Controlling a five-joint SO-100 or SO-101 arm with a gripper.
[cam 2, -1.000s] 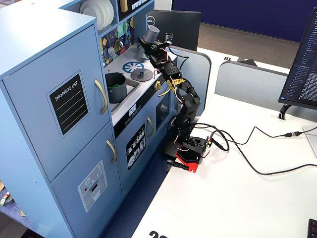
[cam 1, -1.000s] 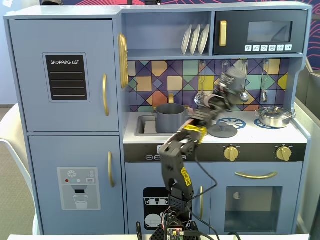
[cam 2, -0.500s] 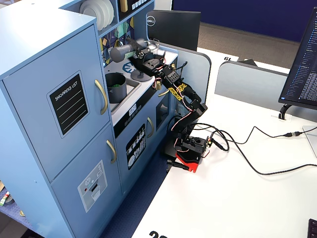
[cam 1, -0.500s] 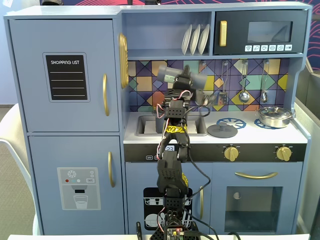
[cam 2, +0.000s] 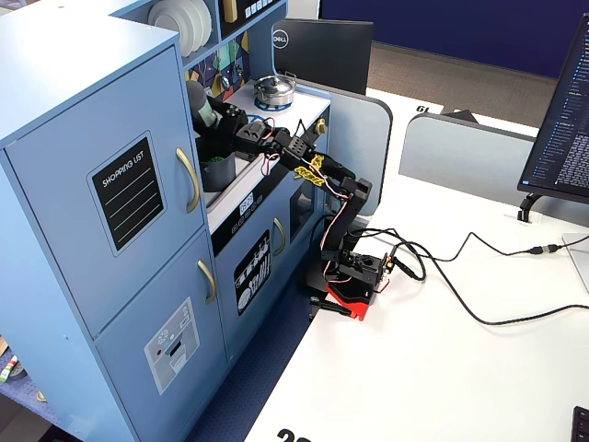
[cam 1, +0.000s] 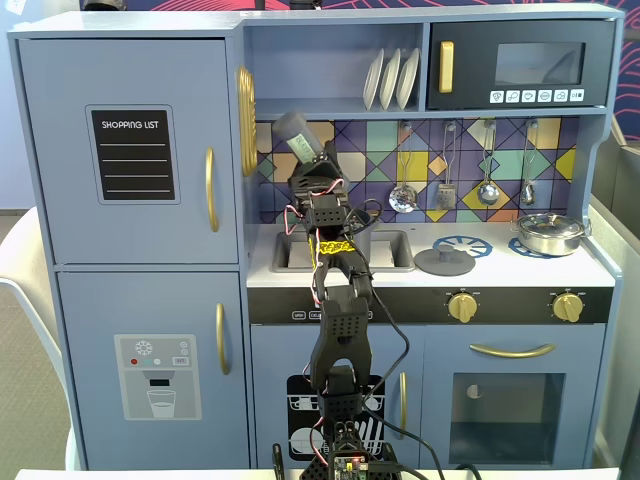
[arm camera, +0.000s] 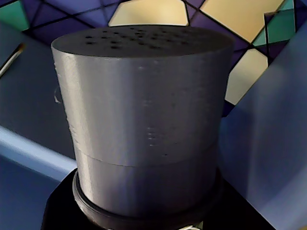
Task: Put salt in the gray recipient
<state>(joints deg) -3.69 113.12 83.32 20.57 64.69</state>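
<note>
While the gripper (cam 1: 312, 168) grasps the salt shaker (cam 1: 293, 134) above the sink (cam 1: 395, 264) in a fixed view, the gray pot (cam 1: 550, 233) sits below in the sink. Wrist view: shaker (arm camera: 144, 120) upright, seated firmly. Another fixed view confirms transport stage; next, tip and shake it over the pot (cam 2: 274, 89).

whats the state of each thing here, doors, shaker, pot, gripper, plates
salt shaker: lifted, held in the gripper, tilted, holes at its top
gripper: shut on the salt shaker, raised over the sink
sink: the gray pot stands in it
pot: in the sink, lid off
gray lid: lying flat on the left burner
fridge doors: both closed
oven door: closed
plates: standing upright on the shelf
</note>
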